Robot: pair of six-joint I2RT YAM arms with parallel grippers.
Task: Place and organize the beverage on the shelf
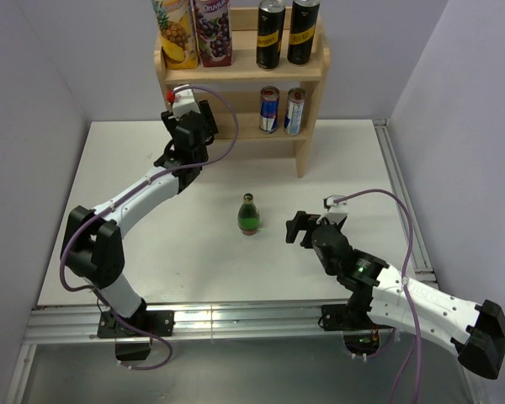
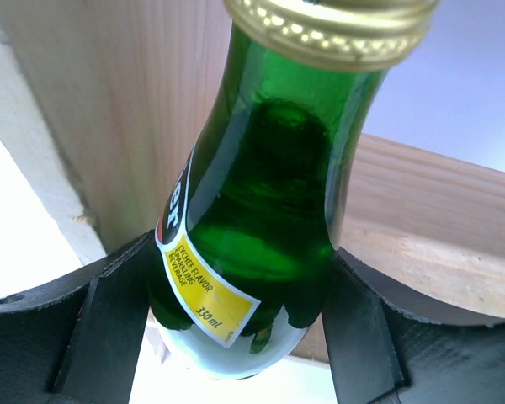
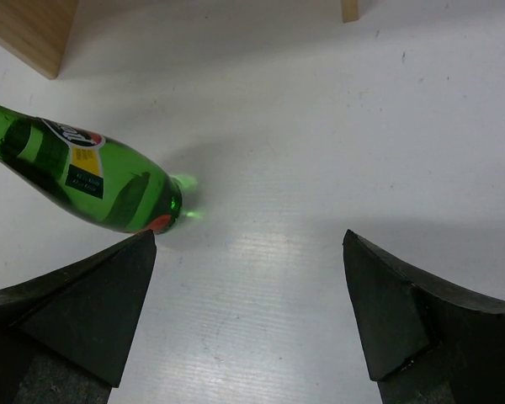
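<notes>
Now the left tool (image 2: 236, 332) pinches a green bottle (image 2: 261, 210) upright by its body at the left end of the shelf (image 1: 313, 109) — seemingly to seat it beside the cans (image 1: 282, 110) — while the right tool (image 3: 248, 252) gapes wide near the second bottle (image 1: 249, 215) standing mid-worktop (image 1: 345, 160), likely next.

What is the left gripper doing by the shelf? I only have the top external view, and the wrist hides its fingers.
Observer: The left gripper is closed on a green bottle; both fingers press its sides.
Reviewer: Any label?
Observer: A yellow panel reads lychee flavor sparkling beverage; the cap is gold.
Reviewer: And the right gripper?
Observer: The right gripper is wide open, nothing between its jaws; the second bottle stands on the table outside them.
</notes>
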